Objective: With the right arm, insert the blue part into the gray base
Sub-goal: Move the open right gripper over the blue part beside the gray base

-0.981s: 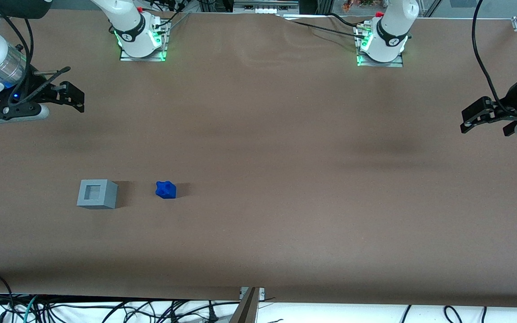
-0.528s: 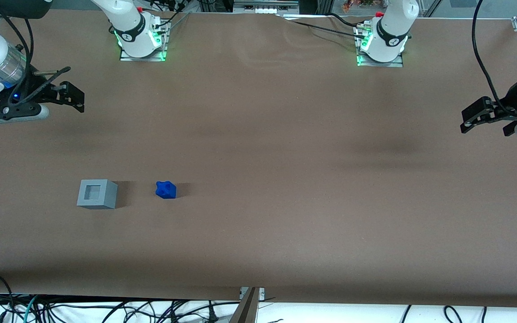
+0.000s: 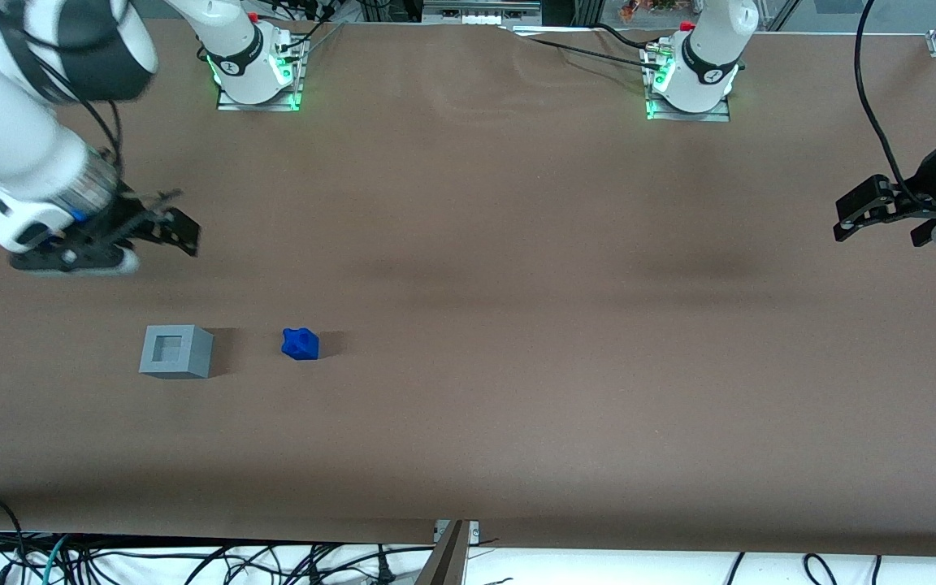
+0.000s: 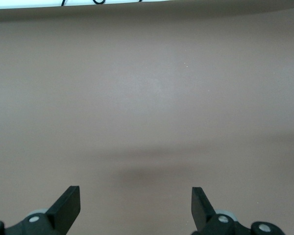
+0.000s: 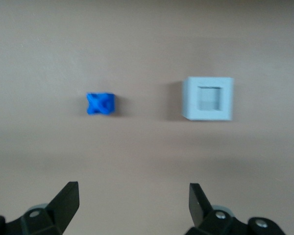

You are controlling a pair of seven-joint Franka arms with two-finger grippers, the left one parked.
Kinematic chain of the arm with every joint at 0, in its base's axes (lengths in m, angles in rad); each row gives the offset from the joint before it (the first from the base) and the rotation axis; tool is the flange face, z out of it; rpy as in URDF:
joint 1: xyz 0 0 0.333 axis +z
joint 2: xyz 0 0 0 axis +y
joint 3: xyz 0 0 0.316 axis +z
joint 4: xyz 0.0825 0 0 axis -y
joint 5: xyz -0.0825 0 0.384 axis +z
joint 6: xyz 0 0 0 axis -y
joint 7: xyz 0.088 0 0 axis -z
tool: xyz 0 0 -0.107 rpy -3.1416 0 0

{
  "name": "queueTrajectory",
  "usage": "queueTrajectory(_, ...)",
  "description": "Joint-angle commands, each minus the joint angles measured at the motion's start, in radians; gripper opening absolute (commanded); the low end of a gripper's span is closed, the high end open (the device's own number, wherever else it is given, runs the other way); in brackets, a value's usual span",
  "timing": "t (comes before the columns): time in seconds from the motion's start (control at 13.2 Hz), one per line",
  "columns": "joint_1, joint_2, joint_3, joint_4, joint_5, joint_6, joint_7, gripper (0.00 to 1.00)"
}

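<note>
The small blue part (image 3: 300,344) lies on the brown table, beside the gray base (image 3: 176,351), a light gray cube with a square recess in its top. Both also show in the right wrist view, the blue part (image 5: 101,104) and the gray base (image 5: 208,98) a short way apart. The right arm's gripper (image 3: 178,230) hangs above the table, farther from the front camera than the gray base and apart from both things. It is open, with nothing between its fingertips (image 5: 134,198).
The two arms' mounting plates with green lights, one (image 3: 257,77) and the other (image 3: 689,85), stand along the table edge farthest from the front camera. Cables (image 3: 192,561) hang below the nearest table edge. Bare brown table surface surrounds both parts.
The right arm's gripper has moved nearer to the front camera and toward the gray base and blue part. Neither object has moved.
</note>
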Motion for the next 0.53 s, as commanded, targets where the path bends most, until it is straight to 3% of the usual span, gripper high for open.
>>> queueTrajectory(0.0, 0.004, 0.145, 0.053, 0.02, -0.003, 0.159, 0.145, 0.99)
queueTrajectory(0.45, 0.049, 0.337, 0.064, 0.003, -0.06, 0.417, 0.226, 0.99)
